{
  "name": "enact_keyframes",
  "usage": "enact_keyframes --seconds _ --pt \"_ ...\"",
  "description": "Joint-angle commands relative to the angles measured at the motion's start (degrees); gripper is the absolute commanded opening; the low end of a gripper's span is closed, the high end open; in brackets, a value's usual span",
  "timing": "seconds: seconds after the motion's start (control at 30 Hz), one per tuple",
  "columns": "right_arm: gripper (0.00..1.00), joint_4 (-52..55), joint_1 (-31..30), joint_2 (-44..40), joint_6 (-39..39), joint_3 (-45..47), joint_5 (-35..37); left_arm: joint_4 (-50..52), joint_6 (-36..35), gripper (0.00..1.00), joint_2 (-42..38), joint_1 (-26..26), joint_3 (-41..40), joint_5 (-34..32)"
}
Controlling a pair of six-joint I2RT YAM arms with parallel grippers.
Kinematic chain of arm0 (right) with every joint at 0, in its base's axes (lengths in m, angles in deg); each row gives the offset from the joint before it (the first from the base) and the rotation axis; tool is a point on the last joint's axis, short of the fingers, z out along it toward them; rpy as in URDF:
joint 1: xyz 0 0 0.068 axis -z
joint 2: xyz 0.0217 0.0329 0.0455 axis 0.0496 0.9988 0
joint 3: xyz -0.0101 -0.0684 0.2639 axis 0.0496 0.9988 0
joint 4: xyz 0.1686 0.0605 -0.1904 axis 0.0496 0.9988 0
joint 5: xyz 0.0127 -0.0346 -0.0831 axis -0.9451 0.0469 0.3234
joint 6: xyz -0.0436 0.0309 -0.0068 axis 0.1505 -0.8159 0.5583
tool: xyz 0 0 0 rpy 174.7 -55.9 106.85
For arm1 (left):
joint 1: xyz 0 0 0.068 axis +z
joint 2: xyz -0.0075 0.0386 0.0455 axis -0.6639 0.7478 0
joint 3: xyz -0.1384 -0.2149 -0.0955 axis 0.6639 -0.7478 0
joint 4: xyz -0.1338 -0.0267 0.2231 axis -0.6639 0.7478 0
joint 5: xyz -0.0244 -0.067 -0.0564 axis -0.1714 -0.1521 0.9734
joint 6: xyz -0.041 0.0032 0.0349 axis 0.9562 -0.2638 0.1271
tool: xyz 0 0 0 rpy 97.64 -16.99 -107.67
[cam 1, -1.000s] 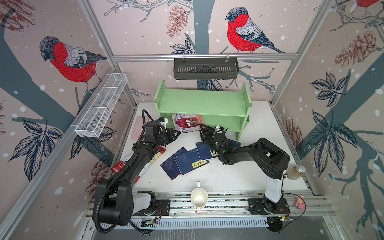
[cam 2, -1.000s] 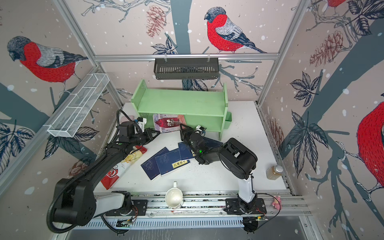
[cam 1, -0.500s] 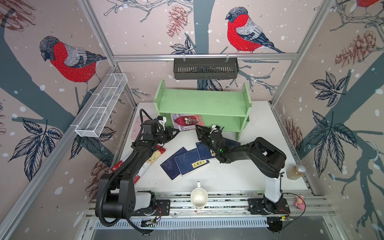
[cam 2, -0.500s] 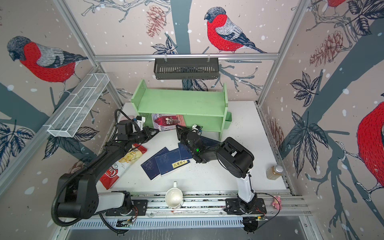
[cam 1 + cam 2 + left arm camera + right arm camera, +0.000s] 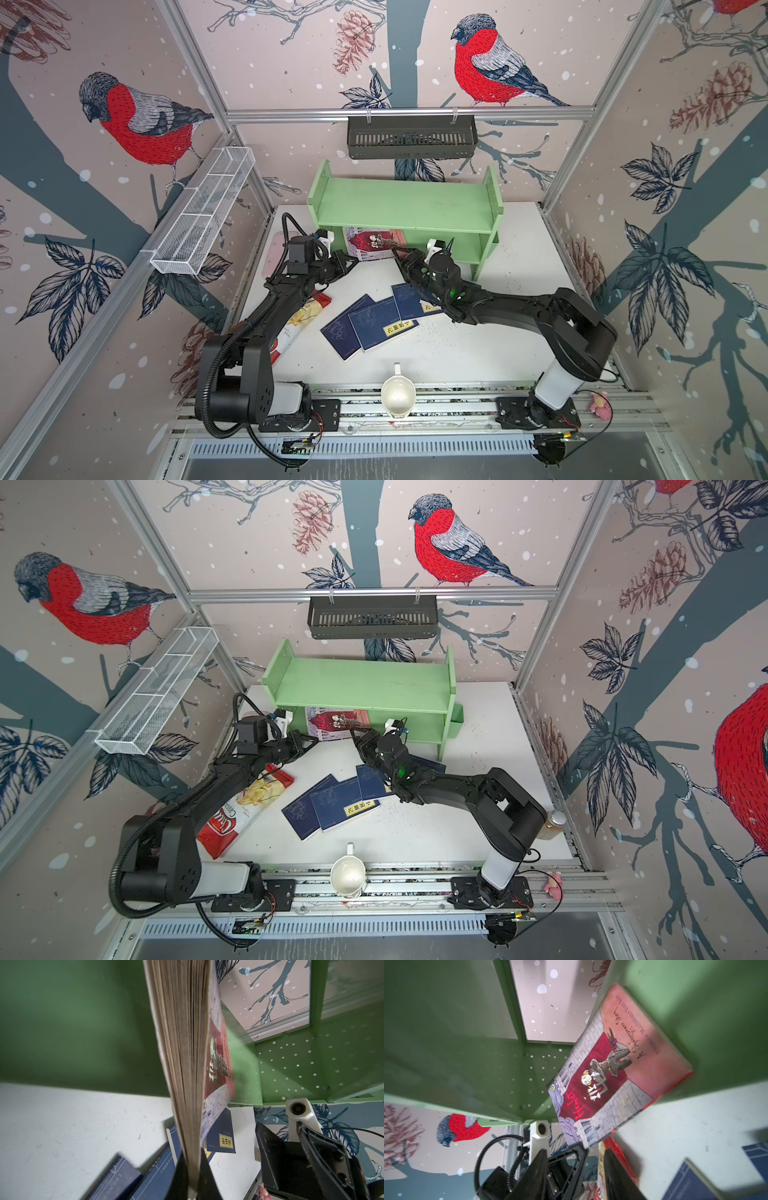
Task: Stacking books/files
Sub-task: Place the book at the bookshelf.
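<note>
The pink-and-red illustrated book (image 5: 374, 241) sits tilted at the open front of the green shelf (image 5: 407, 203), in its lower compartment near the left end. Its cover faces outward and its far edge is tucked under the shelf's board. Whether its lower edge rests on the tabletop (image 5: 519, 270) I cannot tell. The right wrist view shows the cover (image 5: 602, 1076) plainly: grey stone walls, a dark red centre and a small figure.

The left claw (image 5: 192, 1172) is pinching this book. In the left wrist view its two fingers (image 5: 182, 1169) press on either side of the page edge (image 5: 187, 1043) at one corner. The right claw (image 5: 399, 254) hangs just beside the book's other lower corner, at the shelf's front. Its fingers (image 5: 616, 1169) are spread with nothing gripped between them.

The navy-blue paperbacks (image 5: 380, 324) lie flat on the tabletop in front of the shelf, fanned and overlapping. Three show clearly in both top views. A fourth (image 5: 428, 764) peeks out from under the right arm, nearer the shelf.

A red crisp bag (image 5: 245, 804) lies in front of the shelf's left end, partly under the left arm. A pink flat case (image 5: 278, 245) lies just beside that same end. A white cup (image 5: 397, 390) stands well in front of the shelf, at the tabletop's front rail.
</note>
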Motion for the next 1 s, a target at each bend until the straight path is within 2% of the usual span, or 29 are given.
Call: enact_keyframes --seconds 0.0,0.23,0.6,0.73,0.9,0.97 --pt "0.43 8.69 0.66 -0.70 7.26 0.90 -3.25 1.06 -2.43 0.00 1.08 0.21 0.91 -2.13" --pt "0.27 15.75 0.27 -2.21 21.71 -1.52 -2.33 1.72 -3.21 0.00 2.69 0.21 2.32 -2.39" --pt "0.24 22.01 0.51 -7.88 39.04 -1.14 4.22 3.79 -5.10 0.17 2.67 0.29 2.41 -4.46" --pt "0.24 19.96 0.83 -8.42 43.57 0.19 4.56 3.78 -5.35 0.24 1.97 0.30 2.14 -5.25" --pt "0.24 17.00 1.01 -8.53 46.65 1.55 5.04 3.88 -5.35 0.26 1.78 0.38 2.31 -5.70" --pt "0.24 15.32 1.01 -8.36 47.81 1.92 4.54 3.86 -5.37 0.29 1.53 0.38 2.43 -6.00"
